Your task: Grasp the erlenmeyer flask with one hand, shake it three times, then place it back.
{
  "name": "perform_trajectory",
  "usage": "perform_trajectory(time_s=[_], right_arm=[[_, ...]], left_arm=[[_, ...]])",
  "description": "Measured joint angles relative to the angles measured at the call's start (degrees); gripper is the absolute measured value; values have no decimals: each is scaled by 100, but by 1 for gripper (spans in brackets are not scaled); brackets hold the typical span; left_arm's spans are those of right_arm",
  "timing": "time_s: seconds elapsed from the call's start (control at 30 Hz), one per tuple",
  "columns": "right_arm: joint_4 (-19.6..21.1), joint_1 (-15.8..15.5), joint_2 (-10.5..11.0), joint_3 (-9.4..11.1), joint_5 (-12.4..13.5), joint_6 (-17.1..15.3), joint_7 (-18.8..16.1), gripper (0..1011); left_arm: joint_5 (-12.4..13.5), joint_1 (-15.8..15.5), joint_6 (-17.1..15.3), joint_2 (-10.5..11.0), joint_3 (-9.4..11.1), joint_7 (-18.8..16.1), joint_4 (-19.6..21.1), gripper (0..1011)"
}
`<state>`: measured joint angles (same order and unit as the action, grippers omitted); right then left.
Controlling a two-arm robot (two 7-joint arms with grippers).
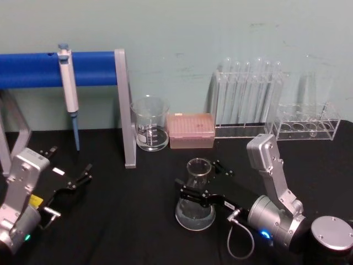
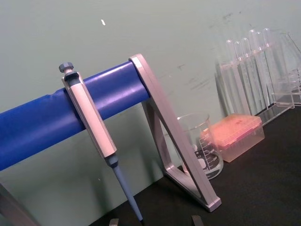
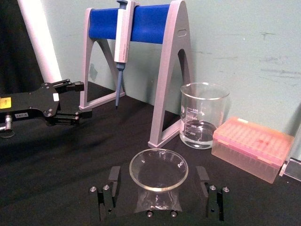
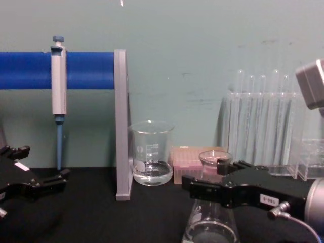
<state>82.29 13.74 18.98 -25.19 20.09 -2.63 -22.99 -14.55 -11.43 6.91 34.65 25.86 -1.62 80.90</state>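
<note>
The erlenmeyer flask (image 1: 195,205) stands upright on the black table, clear glass with a little liquid in its wide base. My right gripper (image 1: 198,174) is open around its neck, one finger on each side. In the right wrist view the flask's round lip (image 3: 158,168) sits between the two black fingers (image 3: 113,182), with a gap showing on both sides. From the chest the flask (image 4: 210,223) shows behind the right gripper (image 4: 207,175). My left gripper (image 1: 70,172) rests open near the table's left edge, far from the flask, holding nothing.
A glass beaker (image 1: 150,131) with some liquid and a pink tip box (image 1: 191,130) stand behind the flask. A blue-barred stand (image 1: 124,110) holding a pipette (image 1: 68,88) is at the back left. Clear tube racks (image 1: 251,105) line the back right.
</note>
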Motion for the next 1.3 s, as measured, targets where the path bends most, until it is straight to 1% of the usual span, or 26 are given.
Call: perform_trajectory(time_s=[0.27,0.73,1.3], right_arm=[[-39,28,-39,10,-42,7,-22,1000],[40,-9,15,2,-56,-38,-131,1000],[38,-9,16,-8,-89,-37,-116,1000]], left_arm=[[0,0,0,0,0,0,0,1001],[0,0,0,0,0,0,0,1001],[0,0,0,0,0,0,0,1001]])
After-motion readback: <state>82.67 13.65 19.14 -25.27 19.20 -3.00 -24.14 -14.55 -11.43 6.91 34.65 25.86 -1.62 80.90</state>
